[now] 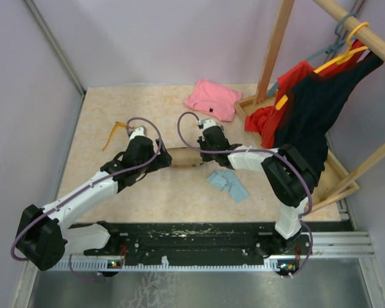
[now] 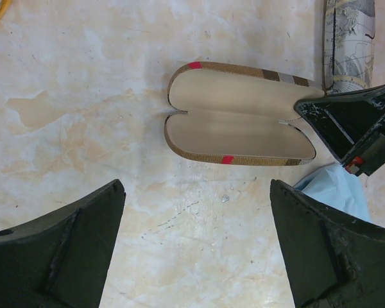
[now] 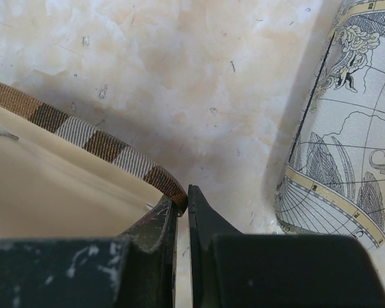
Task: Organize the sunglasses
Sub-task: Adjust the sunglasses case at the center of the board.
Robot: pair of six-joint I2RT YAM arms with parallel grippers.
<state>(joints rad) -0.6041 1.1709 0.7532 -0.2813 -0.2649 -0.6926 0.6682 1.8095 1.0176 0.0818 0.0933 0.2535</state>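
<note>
Left wrist view is showing my left pincer (image 2: 197,192) hanging wide open over the mottled table (image 2: 83,96), gripping nothing, with its two dark fingers (image 2: 64,250) framing the bottom of the picture. Just ahead of those fingertips the plaid case (image 2: 237,119) is lying open like a clamshell, cream lining up, and it is not touching that pincer.

At the case's right end my right pincer (image 3: 183,202) is pinching shut on the rim. Its own wrist camera is showing one finger inside against the lining and the other outside, with the brown-striped edge caught between the tips. Just to the right of that pincer a map-printed case (image 3: 346,128) is lying closed, near it but apart. A light blue cloth (image 2: 330,186) is peeking out on the near side of the right pincer.

Farther out, ahead and to the left of my left pincer, the orange sunglasses (image 1: 119,126) are lying on the table. Only a sliver of them is reaching the top left corner of the left wrist view, and neither pincer is touching them.

Beyond both pincers a pink cloth (image 1: 212,99) is lying near the table's far edge. To the right of my right pincer a wooden rack (image 1: 276,51) is holding red and black garments (image 1: 308,109).
</note>
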